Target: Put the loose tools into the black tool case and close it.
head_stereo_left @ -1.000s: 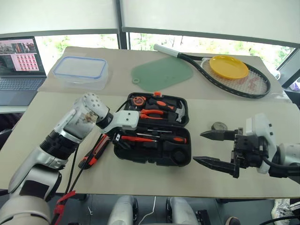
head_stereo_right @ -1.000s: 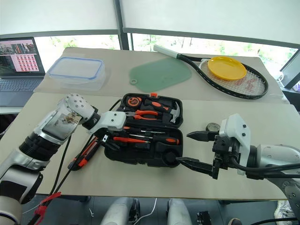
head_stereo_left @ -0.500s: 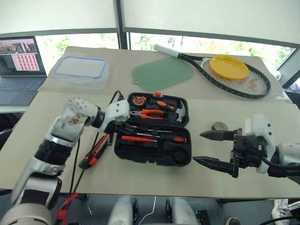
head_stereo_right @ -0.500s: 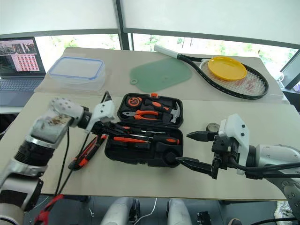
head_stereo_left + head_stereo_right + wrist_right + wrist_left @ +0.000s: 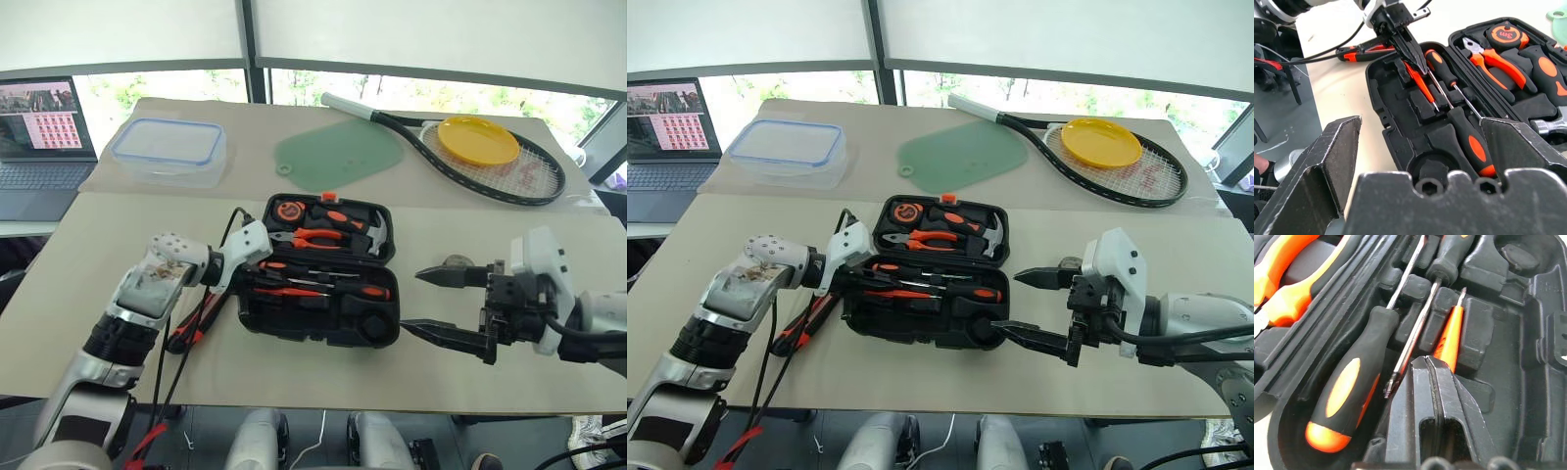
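Left eye view: the open case (image 5: pixel 323 328) sits mid-frame on the table (image 5: pixel 88 245), with two screwdrivers (image 5: pixel 367 291) and the red tester (image 5: pixel 289 291) lying in its front half. My left gripper (image 5: pixel 253 277), fingers pressed together, rests its tip at the case's left end, over the tester. The knife (image 5: pixel 193 328) lies just left of the case. My right gripper (image 5: pixel 431 304) hangs spread wide, lower right, near the tape roll (image 5: pixel 457 261).

Bright window daylight (soft shadows), sharp views.
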Action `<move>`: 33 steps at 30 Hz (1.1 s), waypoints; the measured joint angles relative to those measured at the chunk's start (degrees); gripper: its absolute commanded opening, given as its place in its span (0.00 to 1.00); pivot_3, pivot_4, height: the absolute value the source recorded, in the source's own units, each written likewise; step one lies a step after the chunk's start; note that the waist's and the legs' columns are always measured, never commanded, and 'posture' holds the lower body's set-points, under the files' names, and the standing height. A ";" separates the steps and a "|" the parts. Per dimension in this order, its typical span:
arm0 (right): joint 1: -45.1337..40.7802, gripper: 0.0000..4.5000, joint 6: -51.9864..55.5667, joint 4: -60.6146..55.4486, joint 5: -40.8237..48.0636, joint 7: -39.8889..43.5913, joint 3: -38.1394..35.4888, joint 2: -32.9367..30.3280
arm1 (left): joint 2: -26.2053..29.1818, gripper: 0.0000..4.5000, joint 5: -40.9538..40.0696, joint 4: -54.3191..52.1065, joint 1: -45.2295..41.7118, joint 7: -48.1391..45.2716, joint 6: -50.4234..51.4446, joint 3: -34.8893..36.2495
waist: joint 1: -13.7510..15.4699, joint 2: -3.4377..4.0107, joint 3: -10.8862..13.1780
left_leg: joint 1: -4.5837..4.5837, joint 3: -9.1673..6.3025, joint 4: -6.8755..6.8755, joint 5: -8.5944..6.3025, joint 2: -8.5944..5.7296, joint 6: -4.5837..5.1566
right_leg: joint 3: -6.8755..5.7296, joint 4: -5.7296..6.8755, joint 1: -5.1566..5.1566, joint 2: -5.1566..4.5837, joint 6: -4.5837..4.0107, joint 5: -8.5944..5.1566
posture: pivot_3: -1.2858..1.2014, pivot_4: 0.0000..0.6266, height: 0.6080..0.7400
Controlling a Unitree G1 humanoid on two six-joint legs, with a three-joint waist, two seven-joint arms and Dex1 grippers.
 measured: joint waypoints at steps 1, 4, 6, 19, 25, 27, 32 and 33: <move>-0.01 1.00 0.05 0.01 0.01 -0.03 0.10 0.00 | 0.07 0.01 -0.07 -0.68 0.54 0.07 -0.35 0.00 | 0.00 0.01 0.00 | 0.01 0.00 0.00 0.00 0.00 0.00 | 0.01 0.00 0.02 0.00 0.00 0.00 | 0.52 0.24 0.99; -0.02 1.00 0.12 0.01 0.06 -0.20 0.69 0.00 | 0.40 0.01 -0.01 -2.49 2.32 1.23 -1.72 -0.08 | 0.03 0.01 -0.01 | 0.04 0.00 0.00 0.00 0.00 0.00 | 0.01 0.01 0.04 -0.01 0.00 0.00 | 0.52 0.24 0.99; 0.00 1.00 0.12 0.00 0.07 -0.52 1.00 0.00 | 0.85 0.01 0.08 -3.56 3.42 2.00 -2.78 -0.09 | 0.00 0.01 -0.01 | 0.07 0.00 -0.01 0.00 0.01 0.00 | 0.02 0.00 0.06 -0.01 -0.01 0.00 | 0.52 0.24 0.99; -0.15 1.00 0.11 0.74 0.06 -1.25 1.96 0.01 | 0.52 0.01 -4.17 -3.19 2.46 4.21 -2.31 3.75 | 0.22 0.02 -0.01 | 0.04 -0.01 0.01 0.00 0.00 0.00 | -0.01 0.04 0.03 -0.02 -0.02 0.02 | 0.52 0.24 0.99; -0.16 1.00 0.10 1.14 -0.13 -1.21 3.11 0.05 | -0.03 0.01 -5.13 -2.99 1.46 4.83 -1.91 4.40 | -0.04 0.02 -0.01 | 0.05 0.01 -0.01 0.00 -0.01 0.00 | -0.01 0.03 0.02 -0.02 -0.02 0.02 | 0.52 0.24 0.99; -0.17 1.00 0.09 1.14 -0.13 -1.21 3.40 0.05 | -0.09 0.01 -4.40 -2.32 1.77 5.21 -3.17 3.18 | 0.00 0.02 -0.01 | 0.05 0.01 -0.01 0.00 -0.02 0.00 | -0.01 0.03 0.03 -0.02 -0.01 0.02 | 0.52 0.24 0.99; -0.20 1.00 0.08 1.25 -0.14 -1.21 3.47 0.05 | -0.08 0.01 -1.81 -0.27 4.33 5.60 -6.23 0.40 | 0.01 0.02 -0.01 | 0.05 0.01 -0.01 0.00 0.00 0.00 | 0.00 0.03 0.02 -0.02 -0.02 0.02 | 0.52 0.24 0.99; -0.20 1.00 0.08 1.32 -0.14 -1.21 3.47 0.05 | -0.09 0.01 -1.32 -0.13 4.79 5.77 -7.89 0.37 | 0.01 0.02 -0.02 | 0.05 0.01 -0.01 0.00 0.01 0.00 | -0.01 0.02 0.04 -0.02 -0.02 0.02 | 0.52 0.24 0.99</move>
